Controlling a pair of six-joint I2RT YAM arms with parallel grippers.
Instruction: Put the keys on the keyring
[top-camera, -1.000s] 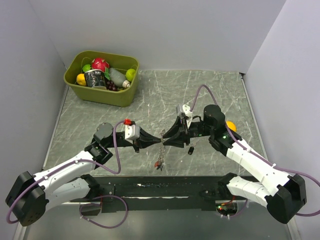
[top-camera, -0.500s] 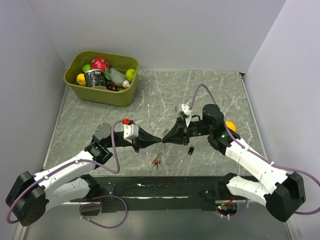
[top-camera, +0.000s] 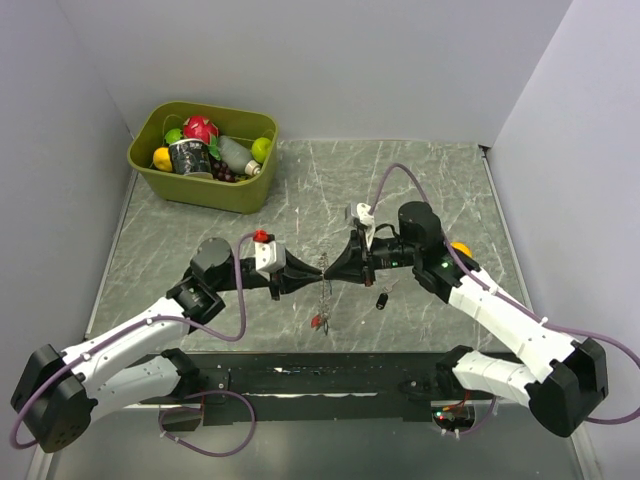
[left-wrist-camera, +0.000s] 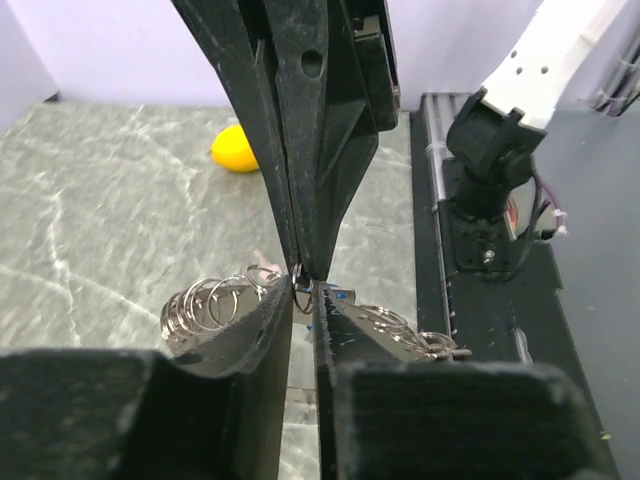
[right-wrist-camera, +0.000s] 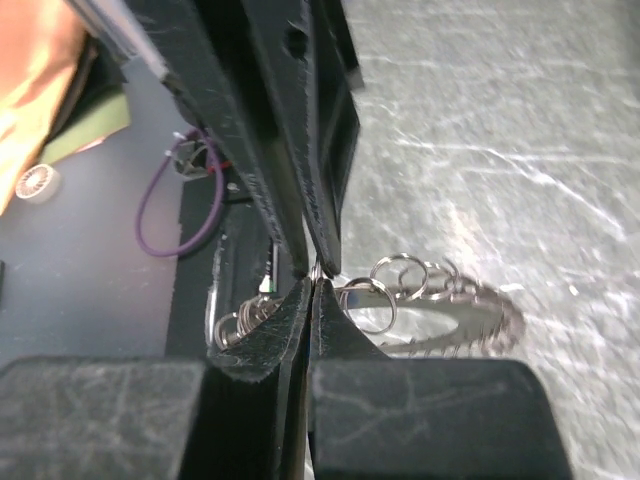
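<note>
L gripper (top-camera: 319, 272) & R gripper (top-camera: 331, 271): my 2 claws meet tip-to-tip, both pinched narrow on 1 keyring (left-wrist-camera: 185, 315). 1 black key (top-camera: 382, 299) lies on table (top-camera: 200, 230). Hanging keys (top-camera: 316, 321): qty unclear.

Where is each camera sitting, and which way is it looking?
Top: high behind the arms, looking down at the table; both arms show, left pincer and right pincer tip to tip.
Left wrist: on the left arm, looking over its own pincer at the right pincer.
Right wrist: on the right arm, looking over its own pincer at the left pincer.
Shared: both wrist views show the keyring pinched where the tips meet.
</note>
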